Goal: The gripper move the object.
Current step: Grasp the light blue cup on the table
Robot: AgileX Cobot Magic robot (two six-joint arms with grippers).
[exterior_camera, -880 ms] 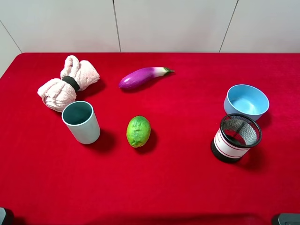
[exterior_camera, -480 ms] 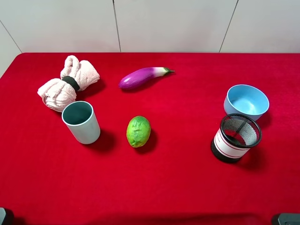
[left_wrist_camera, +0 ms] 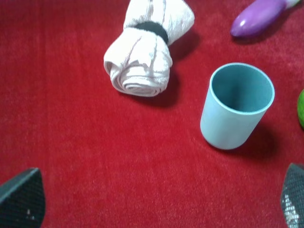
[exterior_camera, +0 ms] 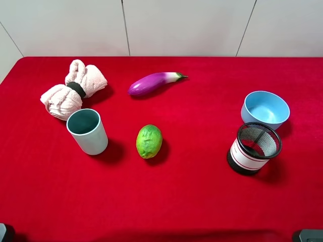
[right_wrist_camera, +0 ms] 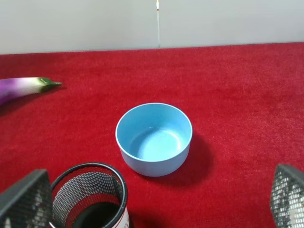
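Two fingertips point(left_wrist_camera: 21, 199) of the left gripper point(left_wrist_camera: 154, 202) stand spread wide and empty, probably readied to straddle the pale cup point(left_wrist_camera: 236, 107), which sits upright on the red cloth point(left_wrist_camera: 71, 142) ahead of them, nearer one finger, with the rolled towel point(left_wrist_camera: 145, 52) close beside it.

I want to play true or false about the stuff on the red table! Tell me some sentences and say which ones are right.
1. The blue-green cup stands upright on the red cloth. True.
2. The lime sits inside the cup. False: it lies on the cloth beside the cup, not touching it.
3. The light-blue bowl is empty. True.
4. The left gripper is squeezing the cup. False: it is open and the cup stands untouched.
5. The black mesh cup stands right next to the bowl. True.
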